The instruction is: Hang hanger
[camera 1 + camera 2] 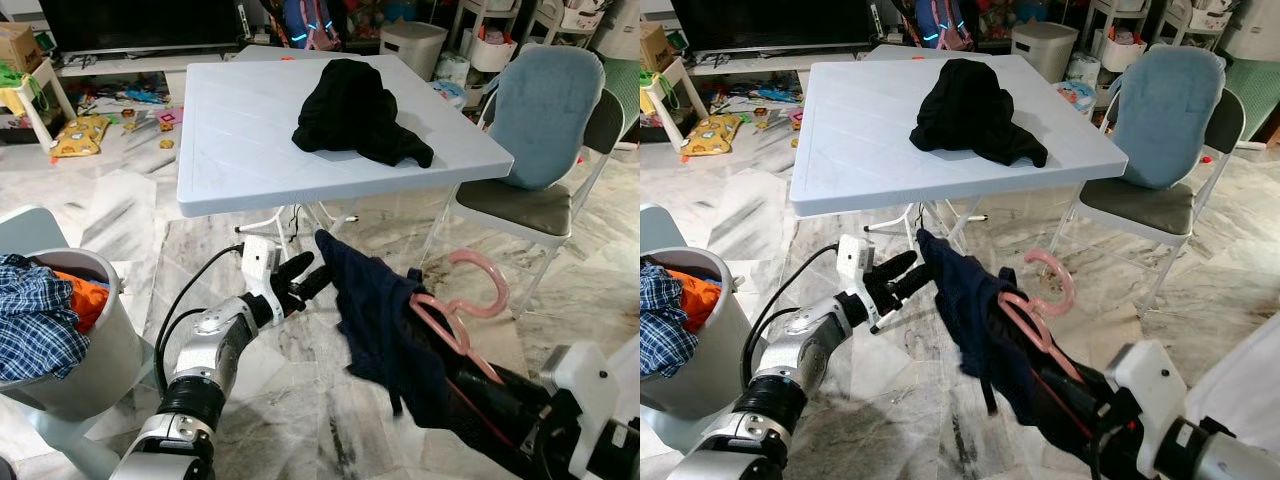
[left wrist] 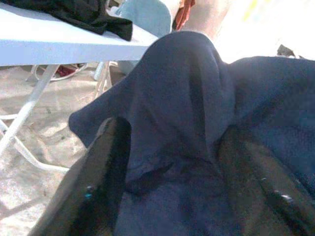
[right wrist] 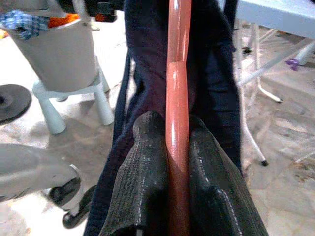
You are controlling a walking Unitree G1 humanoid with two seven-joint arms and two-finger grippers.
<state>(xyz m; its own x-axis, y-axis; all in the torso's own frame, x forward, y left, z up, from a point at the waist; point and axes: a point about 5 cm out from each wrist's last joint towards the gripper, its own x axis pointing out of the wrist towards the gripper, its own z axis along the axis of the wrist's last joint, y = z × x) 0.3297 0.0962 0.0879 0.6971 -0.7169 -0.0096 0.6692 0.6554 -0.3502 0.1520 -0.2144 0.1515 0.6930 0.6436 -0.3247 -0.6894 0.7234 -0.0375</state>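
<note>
We see the right gripper [image 3: 178, 172] clamped tight on the pink hanger [image 1: 470, 300], navy garment [image 1: 385, 330] draped over it. Left gripper [image 1: 305, 280] spread apart, fingertips at the garment's edge.

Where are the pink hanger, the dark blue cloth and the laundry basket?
pink hanger [image 1: 478, 268], left eye view, on its curved hook.
dark blue cloth [image 1: 375, 320], left eye view, on its draped middle.
laundry basket [image 1: 95, 355], left eye view, on its grey outer wall.

One pink hanger [image 1: 462, 300], several garments (one navy [image 1: 385, 330], one black [image 1: 358, 112], more in the basket), one worktop [image 1: 230, 130], one chair [image 1: 545, 130], one laundry basket [image 1: 85, 345].
</note>
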